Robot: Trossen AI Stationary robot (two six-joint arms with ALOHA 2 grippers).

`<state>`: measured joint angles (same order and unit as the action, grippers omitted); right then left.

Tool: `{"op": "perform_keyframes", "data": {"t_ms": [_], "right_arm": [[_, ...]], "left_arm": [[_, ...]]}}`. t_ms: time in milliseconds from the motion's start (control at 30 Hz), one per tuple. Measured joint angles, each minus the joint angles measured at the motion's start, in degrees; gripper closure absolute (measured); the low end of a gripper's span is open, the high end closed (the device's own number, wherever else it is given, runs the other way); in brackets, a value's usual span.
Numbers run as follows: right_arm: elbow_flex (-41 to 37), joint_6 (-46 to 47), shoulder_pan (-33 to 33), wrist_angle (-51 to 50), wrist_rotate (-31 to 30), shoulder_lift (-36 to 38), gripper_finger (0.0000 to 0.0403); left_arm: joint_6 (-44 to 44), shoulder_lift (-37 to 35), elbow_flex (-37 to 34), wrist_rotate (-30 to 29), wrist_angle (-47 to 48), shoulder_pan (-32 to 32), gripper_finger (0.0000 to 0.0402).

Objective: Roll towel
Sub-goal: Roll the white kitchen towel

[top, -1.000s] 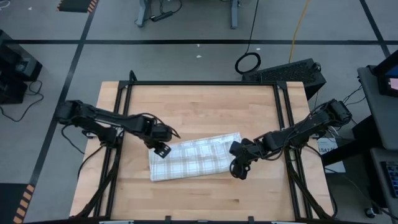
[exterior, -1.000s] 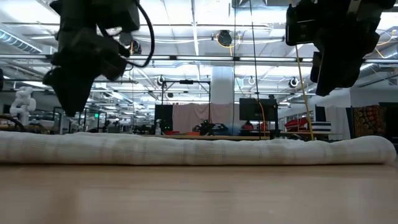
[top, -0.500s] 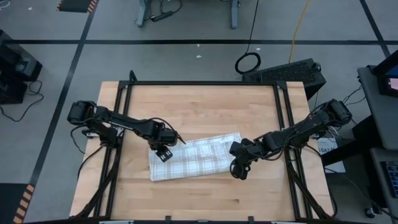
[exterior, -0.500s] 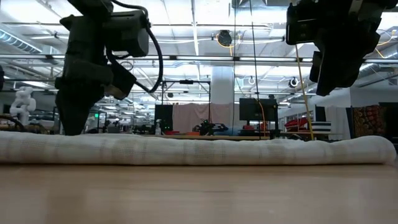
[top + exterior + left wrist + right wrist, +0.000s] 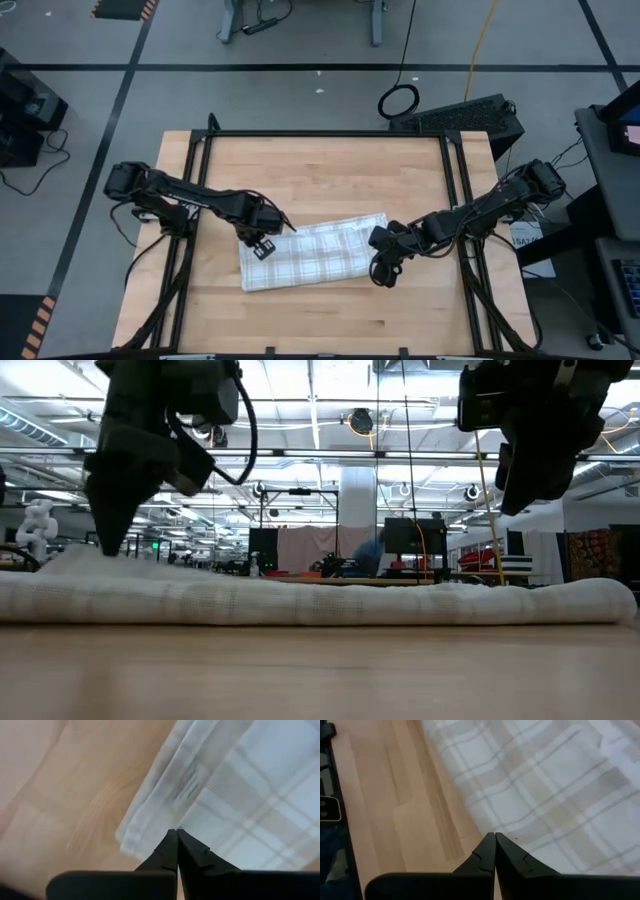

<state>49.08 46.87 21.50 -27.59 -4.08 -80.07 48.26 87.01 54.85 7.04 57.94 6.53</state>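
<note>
Thin plaid towel (image 5: 312, 252), folded on pale wooden table (image 5: 330, 170)

Light wooden table (image 5: 320, 170), butcher-block top, bordered by a black metal frame (image 5: 325, 133). One item directly on it: folded white towel (image 5: 320, 258) with grey-tan plaid lines, lying flat except for its left part, raised in a peak at the left gripper's fingertips, slightly askew, at mid-table toward the near edge.
</note>
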Motion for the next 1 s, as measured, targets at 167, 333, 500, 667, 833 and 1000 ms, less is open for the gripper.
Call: {"op": "perform_keyframes", "data": {"t_ms": [167, 333, 500, 667, 833, 1000], "right_arm": [[0.0, 0.2, 0.0, 0.0, -0.4, 0.0, 0.0403], [0.0, -0.6, 0.0, 0.4, -0.4, 0.0, 0.0403], [0.0, -0.7, 0.0, 1.1, -1.3, 0.0, 0.0403], [0.0, -2.1, -0.2, 6.4, -4.7, -2.0, 0.0403], [0.0, -7.8, -0.3, 22.2, -4.7, -9.5, 0.0403], [0.0, -13.1, -1.0, 38.6, -4.8, -18.5, 0.0403]], "left_arm": [[5.9, -1.4, 1.8, 0.0, 6.2, 2.1, 0.0397], [8.8, -1.5, 1.6, -2.2, 6.9, 3.4, 0.0398], [11.3, -1.6, 2.2, -2.5, 7.6, 3.7, 0.0398], [14.2, -1.9, 3.3, -2.9, 9.8, 5.3, 0.0398], [14.5, -1.9, 3.3, -3.1, 9.5, 6.1, 0.0398], [14.5, -1.9, 3.3, -4.3, 9.6, 5.8, 0.0398]]}}
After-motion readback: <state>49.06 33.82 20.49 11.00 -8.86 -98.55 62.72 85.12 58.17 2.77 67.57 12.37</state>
